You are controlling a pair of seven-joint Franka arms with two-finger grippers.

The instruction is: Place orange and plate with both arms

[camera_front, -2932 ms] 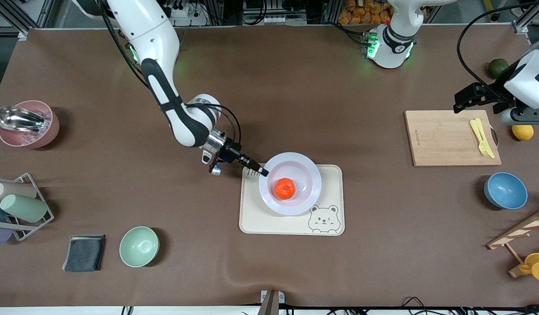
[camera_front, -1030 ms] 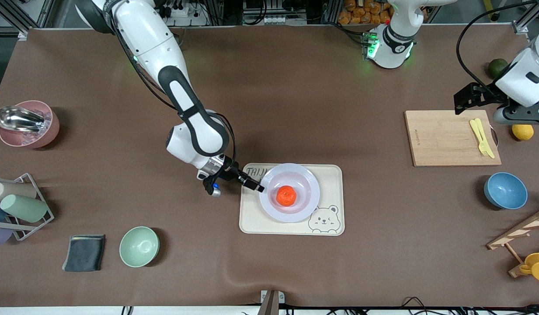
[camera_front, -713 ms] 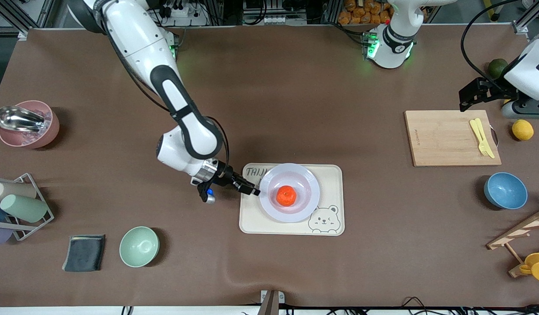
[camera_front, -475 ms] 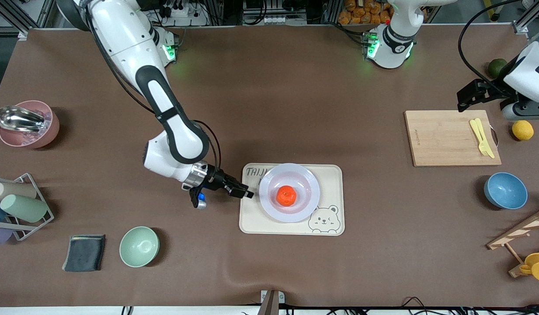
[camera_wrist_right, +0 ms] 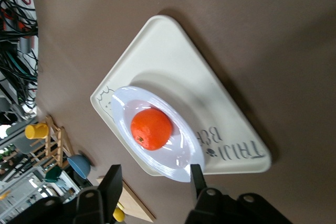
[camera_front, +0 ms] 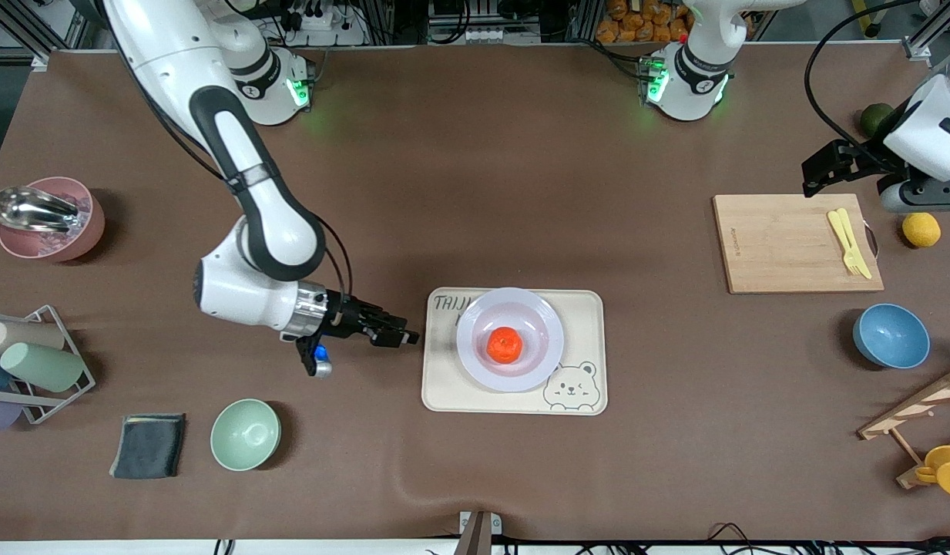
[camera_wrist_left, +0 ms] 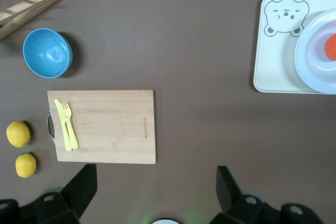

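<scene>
Orange (camera_front: 505, 344) sits in plate (camera_front: 542, 312) on tray (camera_front: 585, 306); both end effectors, left (camera_wrist_left: 152, 182) and right (camera_front: 404, 337), released.

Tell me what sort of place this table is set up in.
Probably a robotics lab staged as a kitchen: two arms bolted along a brown-covered table, aluminium framing and cables past its edge, and tableware laid out, such as the plate on a bear-print tray and a cutting board.
</scene>
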